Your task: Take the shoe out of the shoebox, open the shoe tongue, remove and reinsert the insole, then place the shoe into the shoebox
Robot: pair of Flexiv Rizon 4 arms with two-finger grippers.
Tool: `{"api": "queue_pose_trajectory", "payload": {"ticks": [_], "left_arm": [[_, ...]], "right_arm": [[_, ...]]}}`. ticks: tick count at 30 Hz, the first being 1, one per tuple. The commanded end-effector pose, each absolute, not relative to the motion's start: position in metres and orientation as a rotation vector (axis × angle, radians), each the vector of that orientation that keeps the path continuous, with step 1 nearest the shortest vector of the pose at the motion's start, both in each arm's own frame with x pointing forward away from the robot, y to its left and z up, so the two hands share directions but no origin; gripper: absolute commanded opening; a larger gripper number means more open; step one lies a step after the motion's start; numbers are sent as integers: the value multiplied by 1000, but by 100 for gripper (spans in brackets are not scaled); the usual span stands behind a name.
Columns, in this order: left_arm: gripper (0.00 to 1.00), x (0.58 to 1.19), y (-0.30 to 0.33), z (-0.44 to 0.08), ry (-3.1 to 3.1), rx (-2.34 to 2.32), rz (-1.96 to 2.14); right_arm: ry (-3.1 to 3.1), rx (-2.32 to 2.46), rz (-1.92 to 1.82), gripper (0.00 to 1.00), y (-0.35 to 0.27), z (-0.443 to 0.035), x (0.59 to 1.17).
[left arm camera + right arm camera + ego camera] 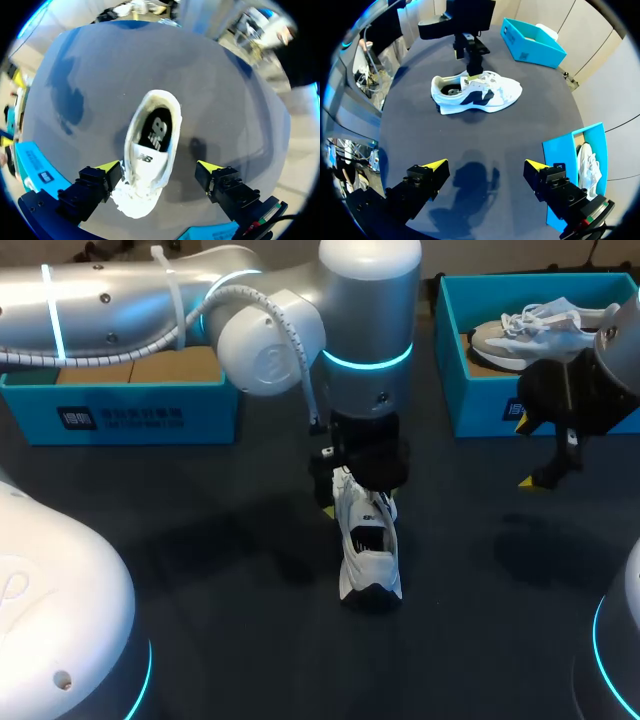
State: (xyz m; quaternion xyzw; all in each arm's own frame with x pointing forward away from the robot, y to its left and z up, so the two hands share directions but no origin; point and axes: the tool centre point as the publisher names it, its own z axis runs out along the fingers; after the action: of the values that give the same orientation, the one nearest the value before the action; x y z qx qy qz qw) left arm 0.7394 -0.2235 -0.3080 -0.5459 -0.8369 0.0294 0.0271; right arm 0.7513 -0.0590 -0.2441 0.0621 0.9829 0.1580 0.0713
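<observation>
One white shoe (368, 550) is stood on the dark surface (220, 560), its long axis running near to far, heel nearest; a dark insole (157, 132) is seen inside. Its toe is hidden in the head view under the left tool (159, 167), held open astride the laces. The right tool (486, 165) is open too, with nothing between its fingers. Two blue boxes are set farthest: the left box (150, 415), partly covered by the left arm (120, 300), and the right box (480, 410), in which a second shoe (530, 325) lies.
</observation>
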Motion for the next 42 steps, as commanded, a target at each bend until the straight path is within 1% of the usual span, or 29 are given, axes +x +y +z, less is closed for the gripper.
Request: {"api": "queue_pose_trajectory", "payload": {"ticks": [1, 5, 12, 17, 23, 30, 42], "left_arm": [[100, 738, -217, -313, -2773, -1378, 113], [100, 730, -216, -314, -2890, -1131, 83], [100, 717, -205, -302, -2974, -662, 161], [100, 701, -202, -290, -3094, -446, 130], [100, 692, -203, -287, -3080, -188, 153], [100, 677, -215, -304, -3095, -82, 118], [100, 645, -236, -321, -3086, -148, 105]], "right_arm": [[2955, 187, 473, 100, -59, -245, 751], [2955, 187, 473, 100, -59, -245, 751], [2955, 187, 473, 100, -59, -245, 751], [2955, 187, 473, 100, -59, -245, 751], [2955, 187, 473, 100, -59, -245, 751], [2955, 187, 473, 100, -59, -245, 751], [2955, 187, 473, 100, -59, -245, 751]]}}
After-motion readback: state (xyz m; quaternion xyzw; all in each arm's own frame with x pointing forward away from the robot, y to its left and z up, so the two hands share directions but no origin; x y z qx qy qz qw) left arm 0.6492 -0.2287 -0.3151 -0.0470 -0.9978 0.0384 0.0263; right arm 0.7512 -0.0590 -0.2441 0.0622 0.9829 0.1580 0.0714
